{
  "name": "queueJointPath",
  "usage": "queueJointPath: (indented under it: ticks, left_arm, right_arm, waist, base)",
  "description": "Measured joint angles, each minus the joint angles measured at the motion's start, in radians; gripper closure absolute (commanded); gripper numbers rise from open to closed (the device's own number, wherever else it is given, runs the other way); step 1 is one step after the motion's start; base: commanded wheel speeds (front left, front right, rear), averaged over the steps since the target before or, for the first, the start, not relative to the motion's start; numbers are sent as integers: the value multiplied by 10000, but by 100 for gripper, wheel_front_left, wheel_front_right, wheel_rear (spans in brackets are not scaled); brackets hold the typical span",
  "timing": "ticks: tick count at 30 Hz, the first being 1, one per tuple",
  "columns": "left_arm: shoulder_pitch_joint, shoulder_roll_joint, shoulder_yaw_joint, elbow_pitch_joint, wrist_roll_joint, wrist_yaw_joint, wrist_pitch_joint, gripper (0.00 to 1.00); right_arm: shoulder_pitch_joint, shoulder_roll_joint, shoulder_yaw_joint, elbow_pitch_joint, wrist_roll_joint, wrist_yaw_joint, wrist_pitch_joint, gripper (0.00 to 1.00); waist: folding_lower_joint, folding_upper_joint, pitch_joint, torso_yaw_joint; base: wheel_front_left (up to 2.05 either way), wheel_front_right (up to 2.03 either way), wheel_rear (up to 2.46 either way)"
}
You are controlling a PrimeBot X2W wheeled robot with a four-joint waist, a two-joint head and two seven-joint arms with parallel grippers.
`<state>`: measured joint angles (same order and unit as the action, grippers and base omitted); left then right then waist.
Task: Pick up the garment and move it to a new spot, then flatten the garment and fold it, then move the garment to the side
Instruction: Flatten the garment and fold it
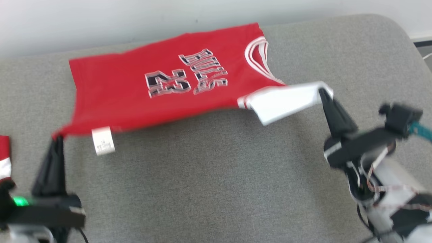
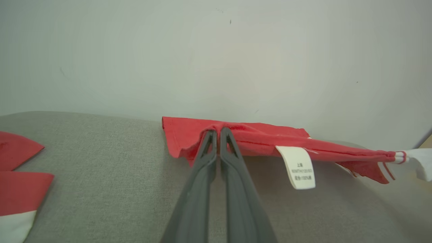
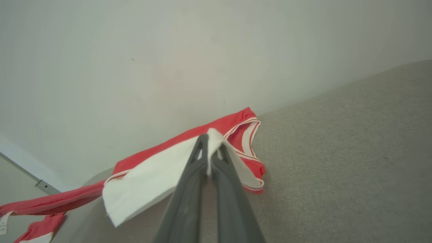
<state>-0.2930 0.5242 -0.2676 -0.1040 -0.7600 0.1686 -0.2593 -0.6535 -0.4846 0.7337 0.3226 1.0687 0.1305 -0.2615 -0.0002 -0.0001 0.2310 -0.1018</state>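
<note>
The red jersey with black "BULLS" lettering and number 23 hangs stretched above the grey cushion, its far edge near the wall. My left gripper is shut on the jersey's near hem corner, beside a dangling white care label. My right gripper is shut on the white sleeve part at the shoulder end. The striped neckline lies at the far right of the cloth.
The grey upholstered surface spreads under the jersey, backed by a pale wall. Another red-and-white cloth lies at the left edge. The cushion's rounded right corner drops off toward the floor.
</note>
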Motion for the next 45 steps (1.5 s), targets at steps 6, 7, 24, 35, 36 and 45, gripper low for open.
queueJointPath:
  ticks: [6, 7, 24, 35, 36, 45]
  left_arm:
    - [1436, -1095, 587, 173, 468, -397, -4, 100]
    - [1611, -1264, 637, 278, 593, -454, -6, 100]
    - [3940, -3359, 2263, 1586, 2487, -1423, -8, 100]
    - [4836, -4034, 2974, 1822, 3118, -1797, -8, 100]
    - [4825, -4063, 2989, 1847, 3164, -1848, -8, 100]
    - [4320, -4341, 2794, 1687, 3960, -2109, -8, 100]
  right_arm:
    - [1698, -155, -552, -744, 48, 0, 290, 100]
    - [1918, -182, -654, -832, 48, 0, 393, 100]
    - [5786, -466, -1783, -2232, -447, 0, 2773, 100]
    - [7431, 19, -3005, -2752, -1246, 2, 4142, 100]
    - [7449, 123, -3112, -2826, -1333, 2, 4207, 100]
    - [7160, 897, -3499, -3919, -1919, 2, 3919, 100]
  waist:
    - [0, 0, -309, 75]
    - [0, 0, -357, 77]
    - [1, 0, -1470, 93]
    - [1, 0, -1762, 337]
    - [1, 1, -1754, 329]
    - [3, 1, -1652, 269]
  base:
    - [0, 0, 0]
    - [0, 0, 0]
    - [0, 0, 0]
    - [0, 0, 0]
    - [0, 0, 0]
    - [0, 0, 0]
